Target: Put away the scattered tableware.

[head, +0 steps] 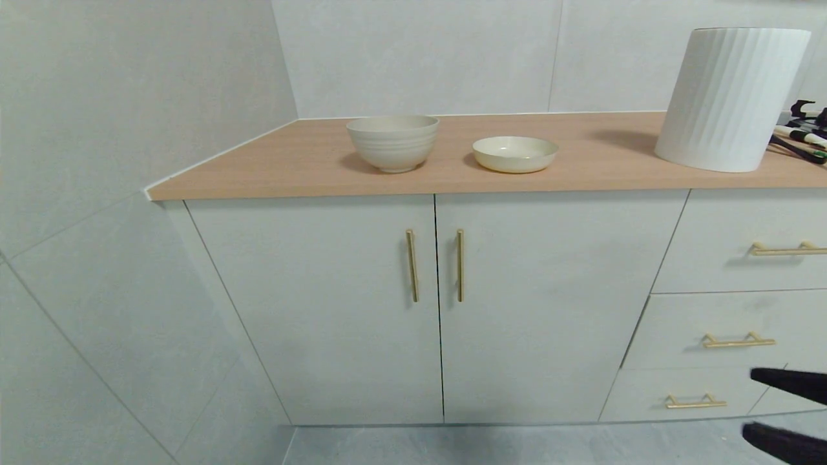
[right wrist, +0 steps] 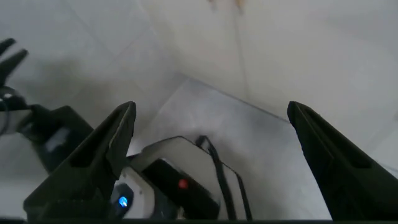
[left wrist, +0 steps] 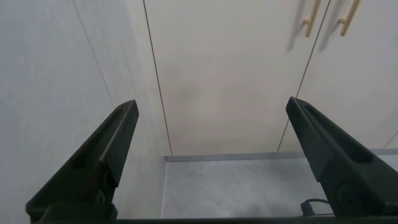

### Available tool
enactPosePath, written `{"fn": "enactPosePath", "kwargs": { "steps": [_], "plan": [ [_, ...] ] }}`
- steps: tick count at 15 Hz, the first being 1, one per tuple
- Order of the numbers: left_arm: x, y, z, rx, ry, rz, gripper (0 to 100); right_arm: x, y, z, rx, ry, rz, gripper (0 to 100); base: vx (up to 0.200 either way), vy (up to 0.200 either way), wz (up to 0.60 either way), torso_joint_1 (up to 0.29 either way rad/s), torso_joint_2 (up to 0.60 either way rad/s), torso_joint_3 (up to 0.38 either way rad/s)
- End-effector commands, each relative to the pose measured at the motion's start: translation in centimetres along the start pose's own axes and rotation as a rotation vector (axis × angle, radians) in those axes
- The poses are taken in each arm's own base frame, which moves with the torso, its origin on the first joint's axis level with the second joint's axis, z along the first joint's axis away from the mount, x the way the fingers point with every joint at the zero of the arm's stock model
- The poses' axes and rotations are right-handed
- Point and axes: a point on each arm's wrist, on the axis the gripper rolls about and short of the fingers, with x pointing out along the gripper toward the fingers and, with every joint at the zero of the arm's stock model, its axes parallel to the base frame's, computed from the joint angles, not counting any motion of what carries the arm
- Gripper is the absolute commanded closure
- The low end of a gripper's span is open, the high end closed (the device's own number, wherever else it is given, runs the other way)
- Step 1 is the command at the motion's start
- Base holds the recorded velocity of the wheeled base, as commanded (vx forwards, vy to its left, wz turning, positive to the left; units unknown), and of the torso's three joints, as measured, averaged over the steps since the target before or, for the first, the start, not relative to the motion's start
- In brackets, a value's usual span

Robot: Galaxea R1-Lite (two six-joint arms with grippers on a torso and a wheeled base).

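Looks like you're right at the start: nothing picked up, nothing put away. The double-door cabinet [head: 323, 310] sits in the middle of the head view with both doors shut. The tableware is on the countertop [head: 601, 161] above it, with a deep ribbed bowl [head: 393, 142] at upper centre and a shallow dish [head: 515, 154] just to its right, close but not touching.

Both your grippers are down low by the floor. The left gripper [left wrist: 211, 106] has its jaws spread wide with nothing in them and faces the bottom of the left door. The right gripper [right wrist: 211, 106] is just as wide and empty, poking in at the lower right of the head view.

My guess is the next move is getting a door open by one of the thin gold handles [head: 412, 265], so you'd need to raise an arm a fair way and narrow the jaws.

The room is pale tiled wall [head: 116, 97] on the left and behind, with grey floor [head: 517, 445]. The counter is smooth wood-look. At upper right there's a tall white ribbed container [head: 733, 97], drawers [head: 736, 239] below it, and some utensils [head: 801, 139] at the far right edge.
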Motion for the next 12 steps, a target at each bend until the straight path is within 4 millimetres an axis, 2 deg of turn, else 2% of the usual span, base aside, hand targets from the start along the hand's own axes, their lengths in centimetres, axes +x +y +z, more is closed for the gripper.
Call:
{"fn": "enactPosePath", "kwargs": {
  "steps": [1,2,3,7,12],
  "plan": [
    [0.0,0.0,0.0,0.000,-0.001,0.000,0,10.5,-2.4,3.8,0.003,0.092,0.112,0,0.000,0.000,0.00,0.000,0.00,0.000],
    [0.0,0.0,0.0,0.000,-0.001,0.000,0,11.8,-2.4,4.3,0.007,0.093,0.126,0,0.000,0.000,0.00,0.000,0.00,0.000],
    [0.0,0.0,0.0,0.000,-0.001,0.000,0,14.1,-2.3,5.2,0.018,0.105,0.135,0,0.000,0.000,0.00,0.000,0.00,0.000],
    [0.0,0.0,0.0,0.000,-0.001,0.000,0,20.6,-1.9,5.9,0.002,0.143,0.180,0,0.000,0.000,0.00,0.000,0.00,0.000],
    [0.0,0.0,0.0,-0.002,0.001,0.000,0,25.7,-1.8,4.3,-0.020,0.109,0.156,0,0.000,0.000,0.00,0.000,0.00,0.000]
  ]
}}
